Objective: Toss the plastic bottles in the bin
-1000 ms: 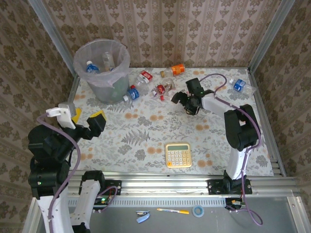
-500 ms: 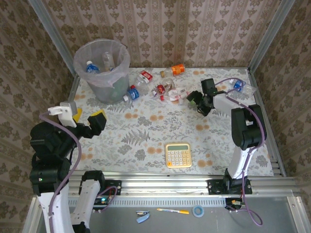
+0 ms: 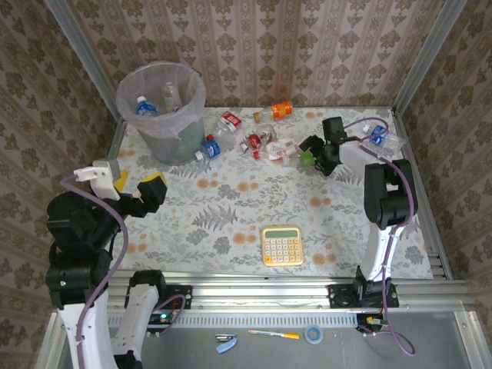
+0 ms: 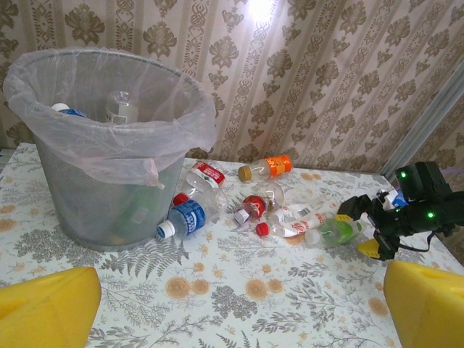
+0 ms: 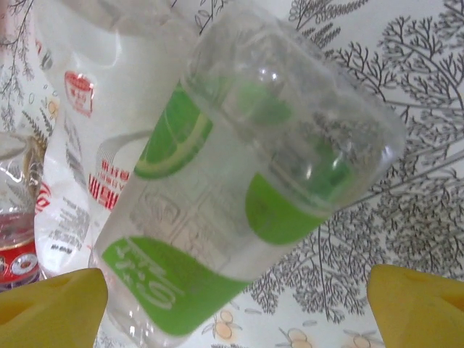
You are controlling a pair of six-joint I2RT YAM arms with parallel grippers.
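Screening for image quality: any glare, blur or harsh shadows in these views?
Top external: evenly lit, sharp, faint shadows only. Left wrist: a bright glare spot on the wallpaper, left fingers blurred. Right wrist: green-labelled bottle very close, reflections on its plastic, right fingers soft.

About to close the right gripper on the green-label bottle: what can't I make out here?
- Green-label bottle: neck end cut off at the right wrist view's lower edge.
- Right gripper: too small in the top view to show contact with the bottle.
- Bin: bag and mesh blur its lower contents, left wrist view.
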